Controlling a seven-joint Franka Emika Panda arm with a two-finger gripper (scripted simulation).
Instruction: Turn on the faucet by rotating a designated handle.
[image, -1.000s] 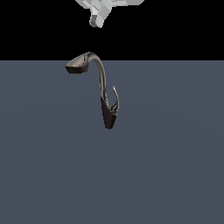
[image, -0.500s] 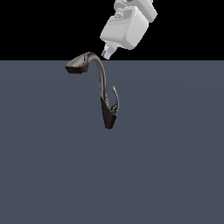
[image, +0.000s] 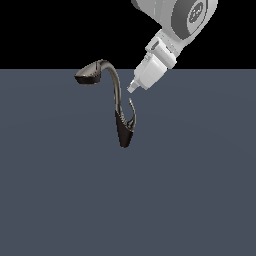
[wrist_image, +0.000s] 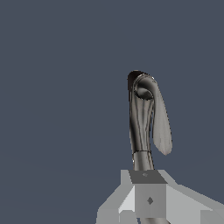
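The faucet (image: 120, 107) stands on the grey floor: black cone base, thin arched neck, flat spray head (image: 90, 74) pointing to the exterior view's left. Its handle (image: 132, 114), a short pointed sliver, rises from the base on the exterior view's right. My gripper (image: 131, 88) hangs tilted just above the handle's tip, a small gap apart, its fingers together with nothing between them. In the wrist view the faucet's dark neck (wrist_image: 140, 127) runs away from the gripper (wrist_image: 148, 188), with a pale flattened sliver (wrist_image: 161, 124) beside it, apparently the handle.
A flat dark grey floor (image: 60, 200) spreads around the faucet, under a black background. The white arm (image: 180, 20) comes in from the top of the exterior view's right.
The arm has come down from the top edge of the exterior view and slid to its right, so the fingertips now sit just above the handle's tip. The faucet has not moved.
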